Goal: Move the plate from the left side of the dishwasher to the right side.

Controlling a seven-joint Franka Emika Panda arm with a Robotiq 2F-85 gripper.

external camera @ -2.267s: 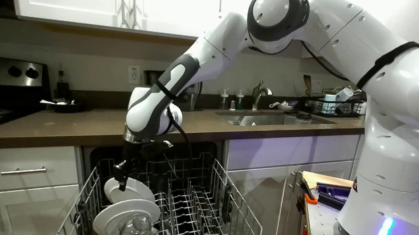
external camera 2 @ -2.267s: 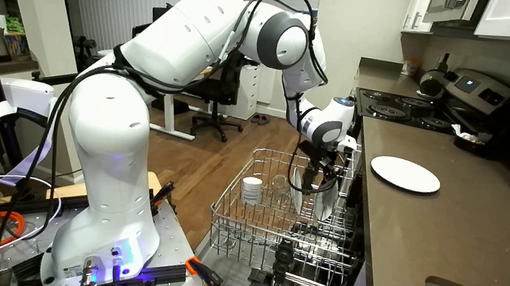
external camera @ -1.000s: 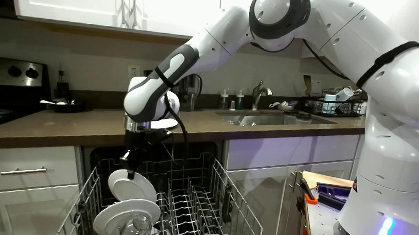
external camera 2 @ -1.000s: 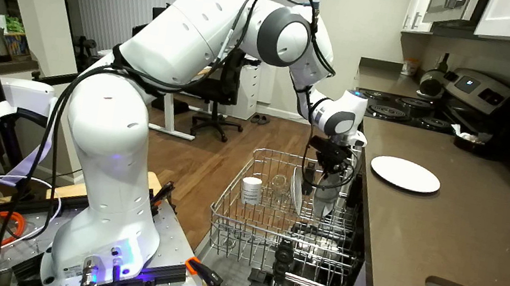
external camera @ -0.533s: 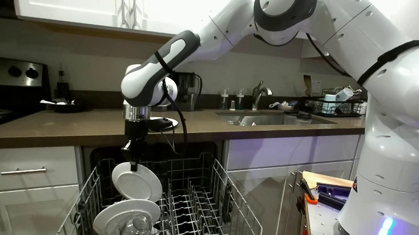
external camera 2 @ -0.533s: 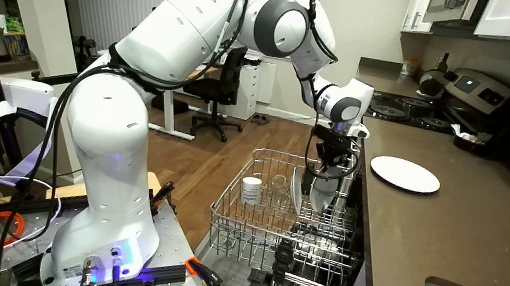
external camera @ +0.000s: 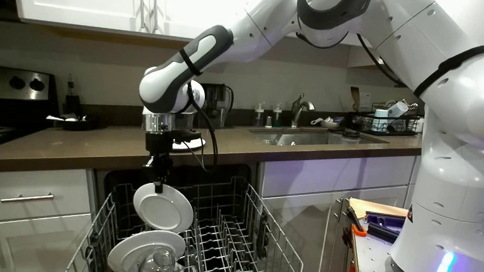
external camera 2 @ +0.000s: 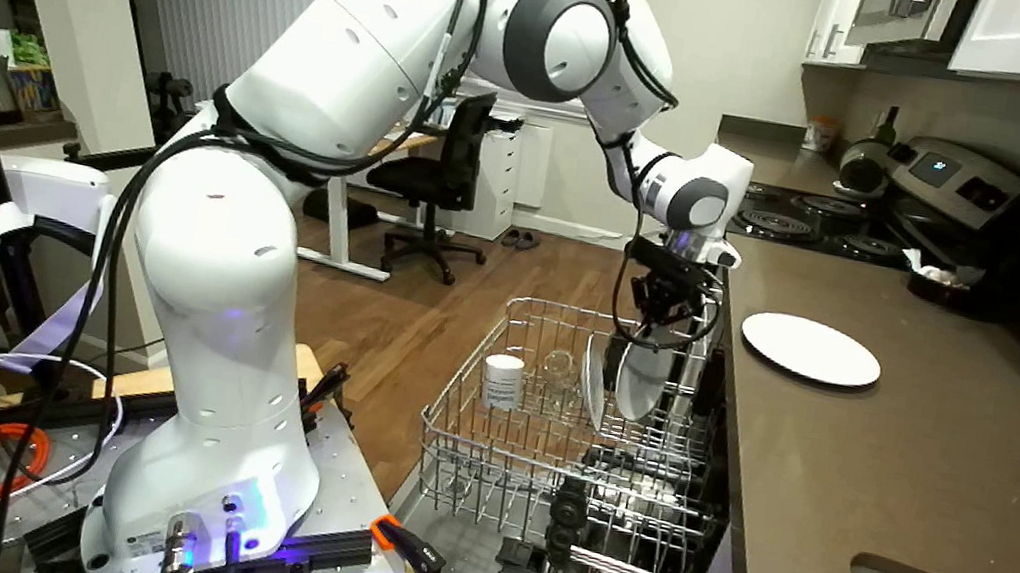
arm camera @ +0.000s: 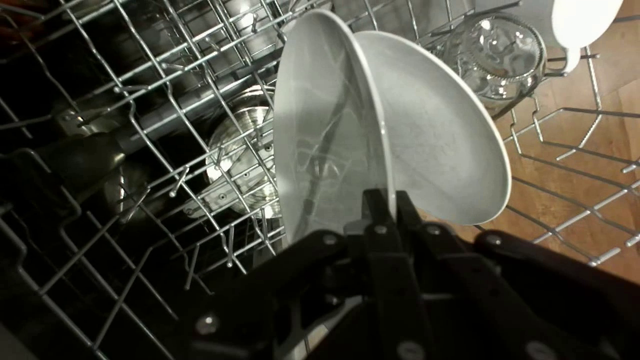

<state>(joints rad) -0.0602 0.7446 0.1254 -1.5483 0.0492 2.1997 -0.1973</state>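
Note:
The white plate (external camera: pixel 166 211) hangs upright on the left side of the dishwasher rack (external camera: pixel 274 223) in an exterior view. My gripper (external camera: pixel 158 187) is shut on its top rim. In the wrist view the gripper (arm camera: pixel 391 205) has one finger on each face of the plate (arm camera: pixel 325 125). In an exterior view the gripper (external camera 2: pixel 661 321) is above the rack's countertop end and the plate (external camera 2: pixel 643 379) hangs below it. I cannot tell whether its lower edge clears the tines. The rack's right side shows rows of tines (external camera: pixel 229 236).
A second white plate (external camera: pixel 138 249) leans just in front, close to the held one, with a glass (external camera: pixel 156 266) before it. A white cup (external camera 2: pixel 502 383) stands in the rack. Another white plate (external camera 2: pixel 811 350) lies on the countertop (external camera 2: pixel 949 463), whose edge runs beside the rack.
My gripper has risen with the plate in it. In an exterior view the plate has shifted up and slightly right, and shows more of its face. The second plate has not moved.

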